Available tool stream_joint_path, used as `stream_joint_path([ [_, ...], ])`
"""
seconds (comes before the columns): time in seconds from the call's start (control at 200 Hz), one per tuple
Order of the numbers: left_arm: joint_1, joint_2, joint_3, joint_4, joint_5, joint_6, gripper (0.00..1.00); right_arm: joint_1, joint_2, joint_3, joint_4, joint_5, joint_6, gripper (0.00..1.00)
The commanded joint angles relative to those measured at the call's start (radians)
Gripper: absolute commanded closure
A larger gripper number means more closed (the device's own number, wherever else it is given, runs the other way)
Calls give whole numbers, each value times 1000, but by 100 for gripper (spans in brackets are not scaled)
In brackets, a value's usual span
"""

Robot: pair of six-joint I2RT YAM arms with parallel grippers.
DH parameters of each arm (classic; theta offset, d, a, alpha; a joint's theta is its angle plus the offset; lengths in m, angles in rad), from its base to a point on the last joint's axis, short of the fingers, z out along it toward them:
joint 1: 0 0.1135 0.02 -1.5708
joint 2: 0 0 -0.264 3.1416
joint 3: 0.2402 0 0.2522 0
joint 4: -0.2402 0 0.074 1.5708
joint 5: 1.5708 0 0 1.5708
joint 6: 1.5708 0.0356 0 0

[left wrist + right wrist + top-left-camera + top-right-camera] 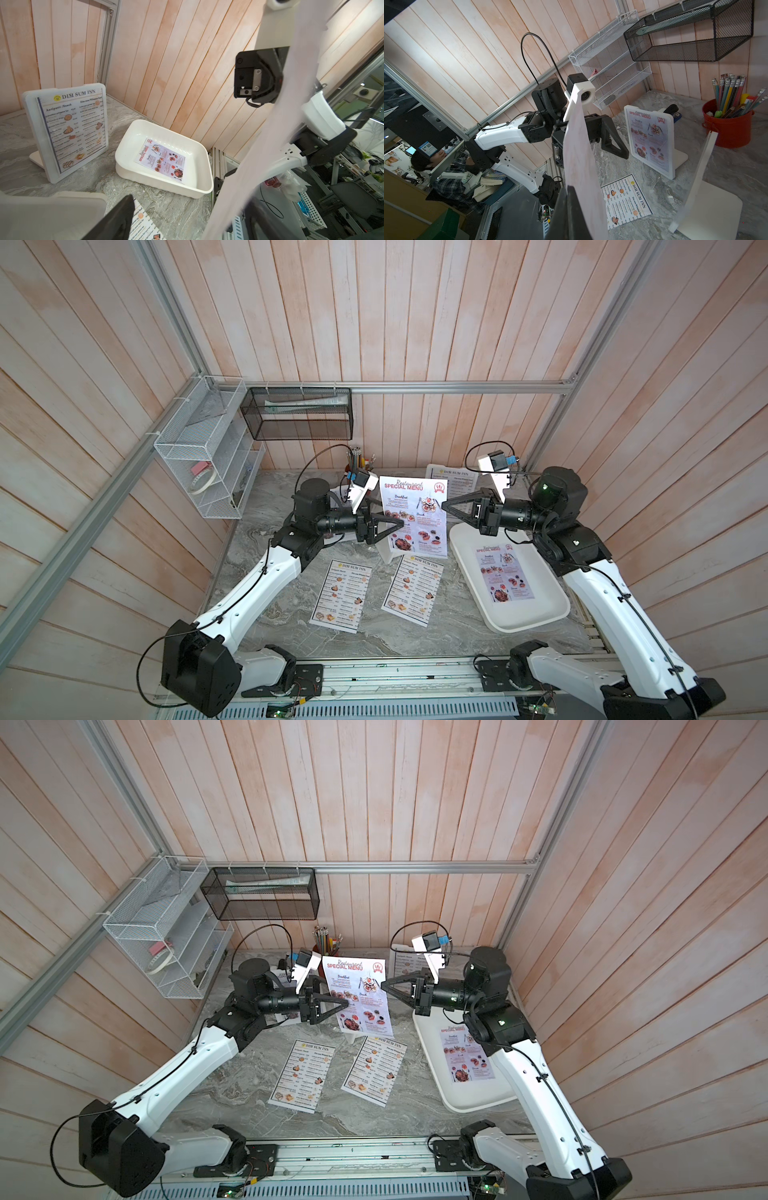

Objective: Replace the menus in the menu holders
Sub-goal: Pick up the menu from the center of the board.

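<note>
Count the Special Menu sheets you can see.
3. The held sheet hangs upright mid-table, pinched by the right gripper. The tray sheet lies flat in the white tray. The framed sheet stands in the back-left holder, largely behind the left arm in both top views.

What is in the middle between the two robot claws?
A Special Menu sheet is upright between the left gripper and the right gripper, pinched by the right one. Both top views show it.

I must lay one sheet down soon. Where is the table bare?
Bare: the front strip of table before the two flat menus, and the edge by the wire rack. Crowded: the middle, where the left gripper and right gripper flank the upright menu.
</note>
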Motion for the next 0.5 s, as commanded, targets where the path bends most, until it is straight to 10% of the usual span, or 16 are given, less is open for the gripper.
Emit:
stream_joint_path([
  [0.0,1,-1,18,91,94,-38,16,4,10,-19,54,-21,18,100],
  [0.495,1,-25,-17,151,113,-88,41,-8,65,-6,28,11,-44,100],
])
